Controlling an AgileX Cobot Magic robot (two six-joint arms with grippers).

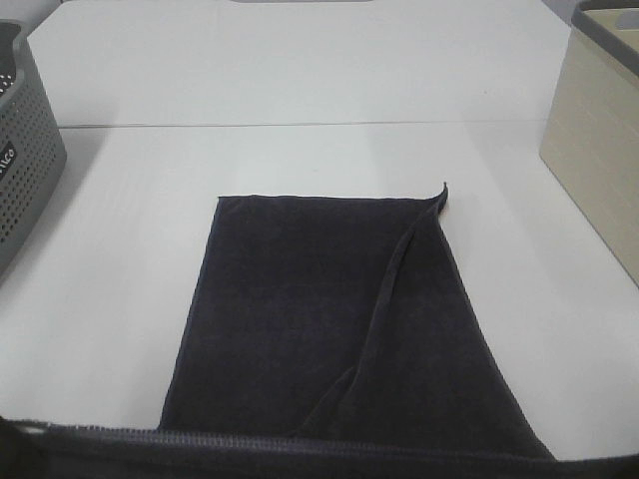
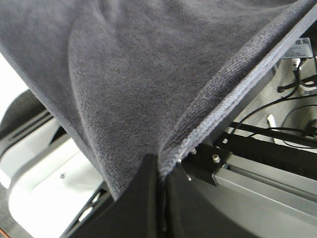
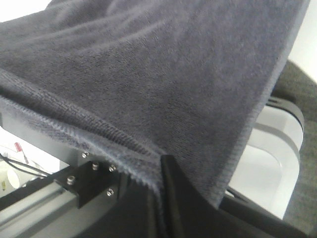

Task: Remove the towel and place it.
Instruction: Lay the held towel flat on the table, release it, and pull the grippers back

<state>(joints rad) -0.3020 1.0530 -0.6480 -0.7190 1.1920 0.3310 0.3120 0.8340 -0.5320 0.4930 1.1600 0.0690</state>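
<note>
well, the towel (image 1: 319,319) lies spread on the white table (image 1: 300,90) from the centre down to 6 o'clock of the high view, its near hem raised at the table's edge, a diagonal fold (image 1: 399,261) running from the 1 o'clock corner. the left gripper (image 2: 161,173) and right gripper (image 3: 161,171) are each clamped tight on that near hem. a grey basket (image 1: 25,150) sits at 9 o'clock, a beige bin (image 1: 599,150) at 3. best to move both arms evenly, hem taut, so the fold pulls flat.

The left gripper (image 2: 160,167) and the right gripper (image 3: 161,166) each have their jaws pressed together, pinching the towel (image 1: 329,319) by its hem.
</note>
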